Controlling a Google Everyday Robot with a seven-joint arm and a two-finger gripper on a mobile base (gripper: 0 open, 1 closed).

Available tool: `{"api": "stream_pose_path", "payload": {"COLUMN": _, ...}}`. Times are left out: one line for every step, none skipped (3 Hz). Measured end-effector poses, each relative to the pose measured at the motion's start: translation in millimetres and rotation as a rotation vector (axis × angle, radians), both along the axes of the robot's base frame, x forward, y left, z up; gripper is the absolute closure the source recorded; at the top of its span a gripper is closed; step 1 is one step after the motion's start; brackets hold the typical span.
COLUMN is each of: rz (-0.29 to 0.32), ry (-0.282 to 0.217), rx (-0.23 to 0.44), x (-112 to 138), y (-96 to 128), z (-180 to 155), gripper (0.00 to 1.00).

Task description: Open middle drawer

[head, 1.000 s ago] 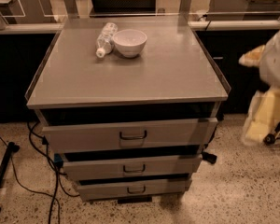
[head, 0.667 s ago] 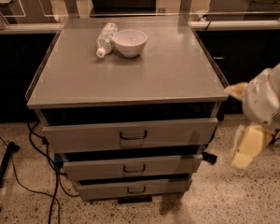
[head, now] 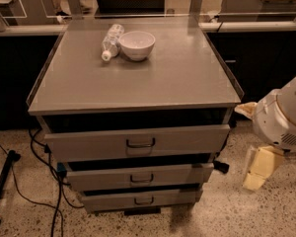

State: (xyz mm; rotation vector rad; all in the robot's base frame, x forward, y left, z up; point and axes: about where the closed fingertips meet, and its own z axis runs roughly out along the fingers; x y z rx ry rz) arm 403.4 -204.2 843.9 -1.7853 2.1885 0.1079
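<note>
The grey metal cabinet (head: 138, 78) stands in the middle of the view with three drawers in its front. The middle drawer (head: 187, 173) is the shallow second one, with a small dark loop handle (head: 141, 178) at its centre. It sits about flush with the other drawer fronts. My gripper (head: 259, 168) is at the right edge of the view, to the right of the cabinet and level with the top drawer. It is well apart from the handle and holds nothing.
A white bowl (head: 136, 44) and a clear plastic bottle (head: 111, 41) lying on its side rest on the cabinet top. The taller top drawer (head: 89, 144) and the lowest drawer (head: 108, 200) flank the middle one. Black cables (head: 44, 181) and a dark stand (head: 1, 186) lie on the floor at left.
My arm has come down and in from the right edge, toward the cabinet's right side, and now sits at drawer height. The drawers have not moved.
</note>
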Motion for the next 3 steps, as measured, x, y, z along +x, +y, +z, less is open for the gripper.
{"api": "stream_pose_path", "payload": {"rz": 0.035, "ry": -0.018, "rx": 0.007, "x": -1, "y": 2, "z": -29, "gripper": 0.0}}
{"api": "stream_pose_path", "payload": {"rz": 0.105, "ry": -0.042, "rx": 0.027, "x": -4, "y": 12, "z": -82, "gripper": 0.0}}
{"api": "stream_pose_path", "payload": {"rz": 0.177, "ry": -0.034, "rx": 0.055, "x": -10, "y": 27, "z": -153, "gripper": 0.0}}
